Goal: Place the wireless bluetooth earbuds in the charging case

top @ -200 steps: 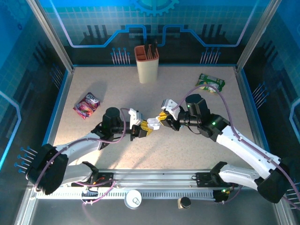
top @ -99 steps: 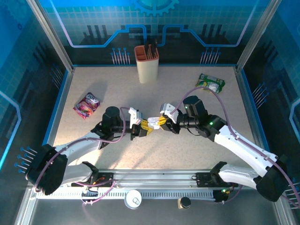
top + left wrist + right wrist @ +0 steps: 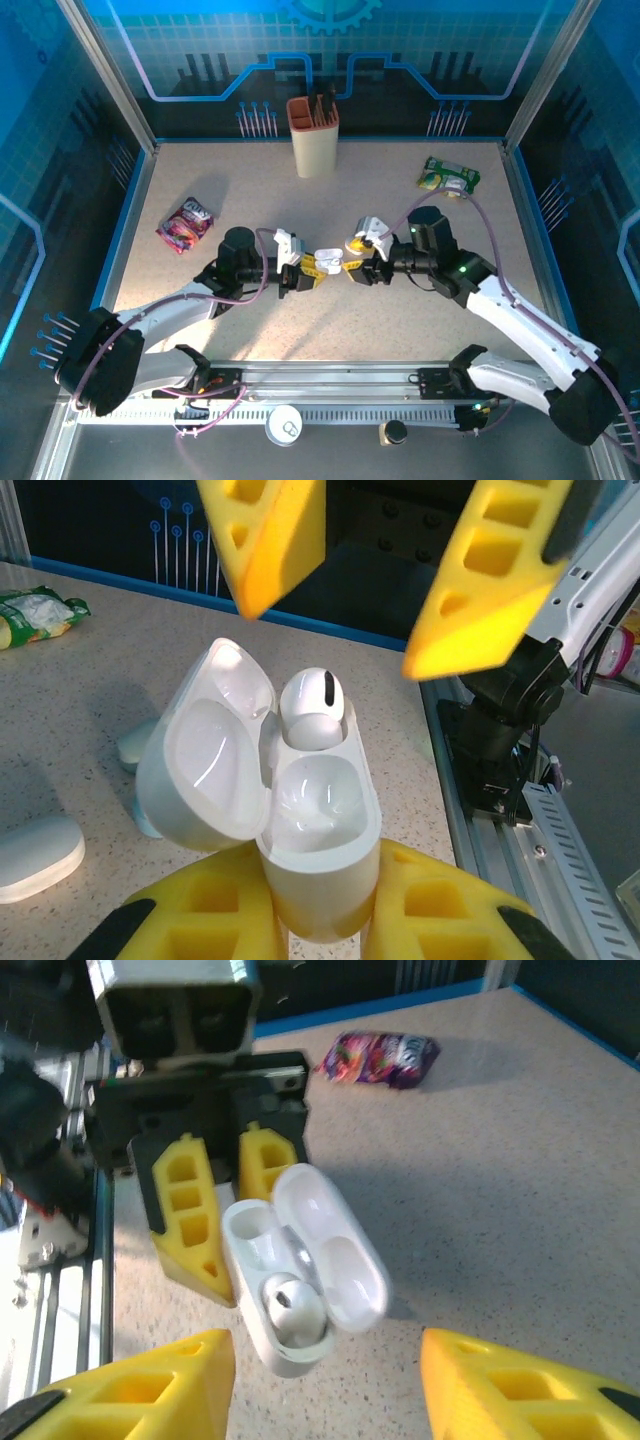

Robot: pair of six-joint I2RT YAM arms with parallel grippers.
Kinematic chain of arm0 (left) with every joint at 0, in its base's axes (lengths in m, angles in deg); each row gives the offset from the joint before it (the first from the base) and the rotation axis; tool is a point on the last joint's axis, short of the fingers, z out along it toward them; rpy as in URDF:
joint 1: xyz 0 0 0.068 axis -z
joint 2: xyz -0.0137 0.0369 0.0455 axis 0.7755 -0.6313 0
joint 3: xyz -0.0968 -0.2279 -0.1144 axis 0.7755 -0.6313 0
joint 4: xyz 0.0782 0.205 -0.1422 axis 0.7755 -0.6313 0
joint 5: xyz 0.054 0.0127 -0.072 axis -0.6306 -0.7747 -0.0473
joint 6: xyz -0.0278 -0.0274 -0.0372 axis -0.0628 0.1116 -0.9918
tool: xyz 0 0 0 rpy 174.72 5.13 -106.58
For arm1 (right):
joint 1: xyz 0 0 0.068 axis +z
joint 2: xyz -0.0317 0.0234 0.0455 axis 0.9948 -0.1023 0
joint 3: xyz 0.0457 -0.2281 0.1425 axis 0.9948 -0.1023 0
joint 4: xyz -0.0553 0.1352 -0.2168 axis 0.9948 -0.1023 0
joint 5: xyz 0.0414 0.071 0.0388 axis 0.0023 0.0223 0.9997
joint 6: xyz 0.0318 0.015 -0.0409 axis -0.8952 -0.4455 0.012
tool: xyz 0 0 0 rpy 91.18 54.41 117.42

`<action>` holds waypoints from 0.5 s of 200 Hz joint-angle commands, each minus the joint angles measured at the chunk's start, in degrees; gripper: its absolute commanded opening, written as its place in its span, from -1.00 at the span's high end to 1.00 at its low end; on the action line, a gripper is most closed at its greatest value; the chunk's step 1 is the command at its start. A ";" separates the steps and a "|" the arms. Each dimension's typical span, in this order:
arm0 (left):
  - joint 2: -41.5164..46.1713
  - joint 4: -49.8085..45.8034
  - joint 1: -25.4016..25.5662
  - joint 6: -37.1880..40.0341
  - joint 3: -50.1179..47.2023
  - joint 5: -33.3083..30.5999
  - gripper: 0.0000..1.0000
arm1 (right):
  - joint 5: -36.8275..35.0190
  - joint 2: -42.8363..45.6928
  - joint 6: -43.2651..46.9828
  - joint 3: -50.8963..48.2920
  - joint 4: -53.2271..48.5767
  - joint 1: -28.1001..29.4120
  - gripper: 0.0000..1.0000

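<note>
The left fingers point(image 3: 200, 910) pinch the base of the charging case point(image 3: 318, 825) near the middle of the counter point(image 3: 250, 190), with its lid swung open to one side. One white earbud point(image 3: 312, 708) sits in a well of the case, its rounded head up. The right fingers point(image 3: 140, 1390) stand spread, facing the case, just apart from it and gripping nothing.

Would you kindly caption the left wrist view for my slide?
Left gripper grips the open charging case, one earbud seated, right gripper open beyond it.
</note>
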 commanded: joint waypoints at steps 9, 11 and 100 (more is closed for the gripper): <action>0.98 6.31 -0.86 -0.81 -1.01 -1.13 0.72 | 1.68 2.31 -16.97 -5.24 13.95 -7.09 -0.08; 0.96 6.70 -0.96 -1.00 -1.20 -1.14 0.72 | 1.48 2.19 -18.35 -5.51 14.58 -7.60 -0.09; 7.09 12.45 -1.33 -4.48 -3.20 0.60 0.71 | -7.23 -24.47 -35.51 2.48 8.51 -4.67 -0.08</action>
